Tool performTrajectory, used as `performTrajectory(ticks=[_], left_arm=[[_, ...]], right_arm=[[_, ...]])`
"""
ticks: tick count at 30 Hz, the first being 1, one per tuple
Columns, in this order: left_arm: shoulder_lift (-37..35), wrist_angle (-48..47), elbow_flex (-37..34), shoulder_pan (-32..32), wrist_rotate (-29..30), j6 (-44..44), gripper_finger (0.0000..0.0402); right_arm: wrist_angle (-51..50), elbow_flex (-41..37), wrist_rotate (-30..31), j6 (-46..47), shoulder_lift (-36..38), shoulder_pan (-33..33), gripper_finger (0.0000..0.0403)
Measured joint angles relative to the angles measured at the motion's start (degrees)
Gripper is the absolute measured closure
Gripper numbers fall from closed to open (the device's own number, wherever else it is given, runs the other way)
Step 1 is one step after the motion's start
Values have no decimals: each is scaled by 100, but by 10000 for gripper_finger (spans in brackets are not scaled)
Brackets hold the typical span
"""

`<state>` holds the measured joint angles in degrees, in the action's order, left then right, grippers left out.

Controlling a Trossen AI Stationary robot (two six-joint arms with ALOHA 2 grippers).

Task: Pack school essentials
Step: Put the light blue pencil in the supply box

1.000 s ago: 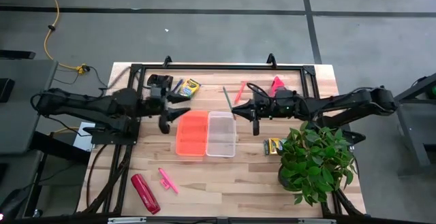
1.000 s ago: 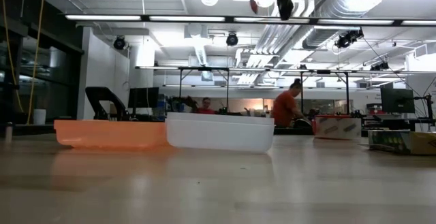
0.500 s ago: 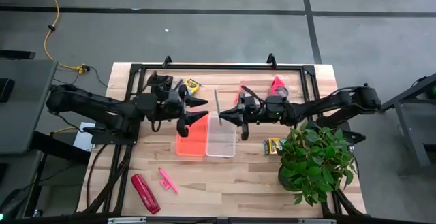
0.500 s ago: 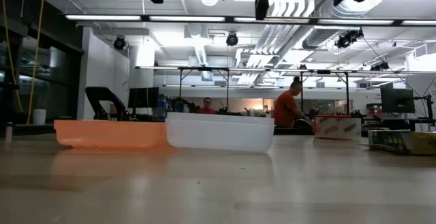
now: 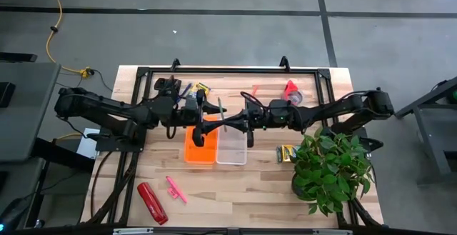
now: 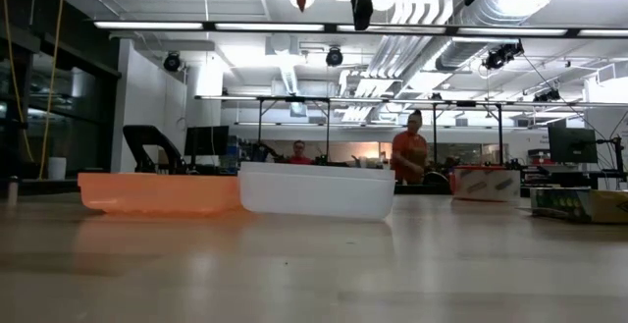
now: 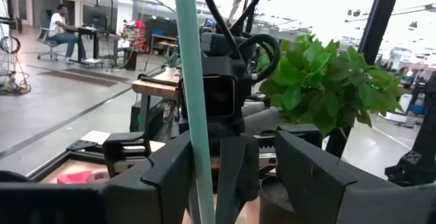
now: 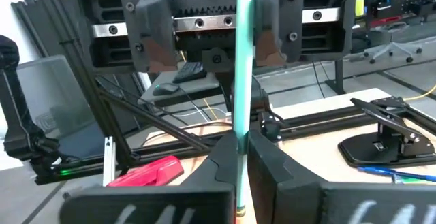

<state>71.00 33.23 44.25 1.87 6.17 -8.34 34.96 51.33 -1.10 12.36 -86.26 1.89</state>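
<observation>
A thin green pencil (image 5: 221, 113) hangs in the air above the orange tray (image 5: 201, 148) and the clear tray (image 5: 232, 148). My right gripper (image 5: 230, 126) reaches in from the right and is shut on it. My left gripper (image 5: 212, 121) faces it from the left, open, with a finger on either side of the pencil (image 7: 193, 101). One crayon box (image 5: 287, 153) lies by the plant and the other (image 5: 201, 88) at the far edge beside a blue pen (image 5: 185, 91). A pink pencil (image 5: 252, 93) lies at the far edge, and a pink marker (image 5: 176, 189) at the near left. My right gripper pinches the green pencil near one end (image 8: 239, 139) between its two fingers (image 8: 225, 161). The fingers are about level, come from the table's right and lie across the pencil. The pencil is lifted clear, and its long free part (image 8: 244, 40) sticks out toward the far edge.
A potted plant (image 5: 330, 167) stands at the near right. A pink tape roll (image 5: 293, 93) is at the far right and a long red object (image 5: 151, 202) at the near left. Both trays (image 6: 240, 191) sit mid-table. People are in the room behind (image 6: 410, 156).
Both grippers have come together over the trays: the right one moved toward the table's left carrying the green pencil, and the left one moved right until its open fingers stand around the pencil. The pencil has stayed lifted.
</observation>
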Motion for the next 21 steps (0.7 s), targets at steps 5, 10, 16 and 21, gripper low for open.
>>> performTrajectory(ticks=[5,10,16,21], left_arm=[[-78,-50,-2,0,22,0,233],[-100,-84,-2,4,55,1,278],[-100,-92,-2,24,74,-2,346],[-103,-124,-2,126,27,-211,391]], right_arm=[[35,4,2,-2,0,0,403],[66,4,-8,-2,3,0,403],[63,4,-92,-20,4,2,403],[61,4,-75,-15,7,0,403]])
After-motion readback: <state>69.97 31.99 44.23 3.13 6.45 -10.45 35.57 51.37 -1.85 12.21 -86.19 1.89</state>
